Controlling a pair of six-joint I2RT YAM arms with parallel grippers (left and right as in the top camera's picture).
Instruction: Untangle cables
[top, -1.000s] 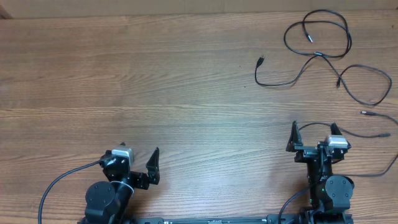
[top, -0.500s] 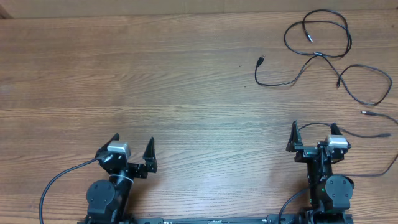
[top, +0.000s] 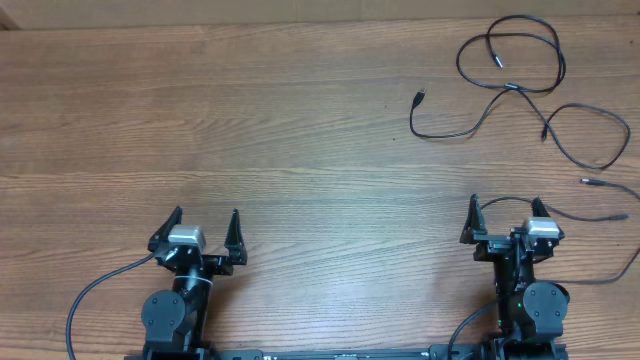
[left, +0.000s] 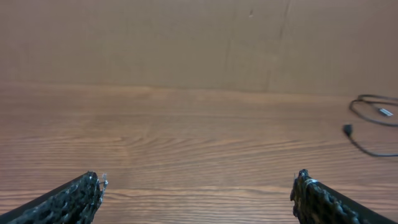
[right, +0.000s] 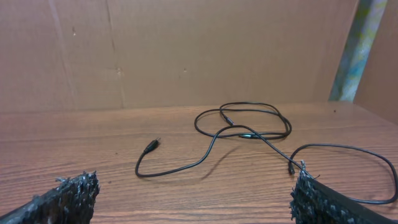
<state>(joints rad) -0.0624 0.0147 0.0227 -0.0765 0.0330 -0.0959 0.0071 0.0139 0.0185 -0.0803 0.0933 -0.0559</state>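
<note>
While cables (top: 510, 88) sprawl loose on table (top: 250, 120), both jaws gape.

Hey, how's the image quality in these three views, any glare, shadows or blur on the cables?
Overhead: even light, no glare, cables crisp against the table. Right wrist: soft shadow under the lifted cable stretch, fingertips slightly soft at the bottom edge. Left wrist: cables small and cut off at the right edge.

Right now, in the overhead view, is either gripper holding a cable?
No: the left gripper and right gripper both stand open with nothing in them; one cable runs beneath the right gripper's fingers, others lie farther up the table.
</note>
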